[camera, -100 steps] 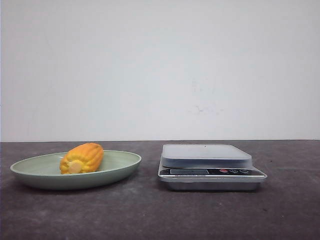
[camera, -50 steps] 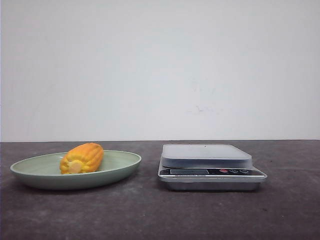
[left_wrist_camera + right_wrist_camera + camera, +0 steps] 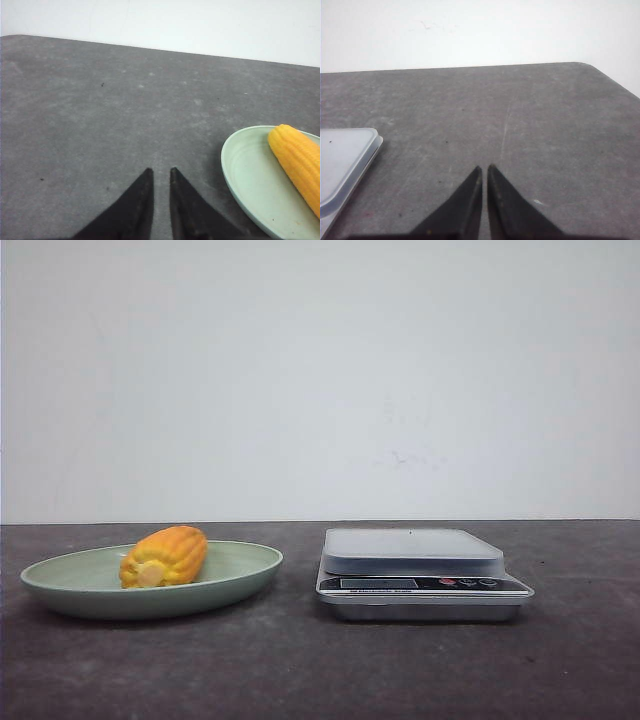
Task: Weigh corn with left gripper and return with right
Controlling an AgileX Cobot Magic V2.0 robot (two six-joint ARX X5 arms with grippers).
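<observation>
The corn, a short orange-yellow cob with its pale cut end toward me, lies on a pale green plate at the left of the table. In the left wrist view the corn and the plate show off to one side of my left gripper, which is shut and empty over bare table. A silver digital scale with an empty platform stands at the middle right. My right gripper is shut and empty over bare table, with a corner of the scale to its side. Neither arm shows in the front view.
The dark grey tabletop runs to a white wall behind. A rounded table corner shows in the right wrist view, another in the left wrist view.
</observation>
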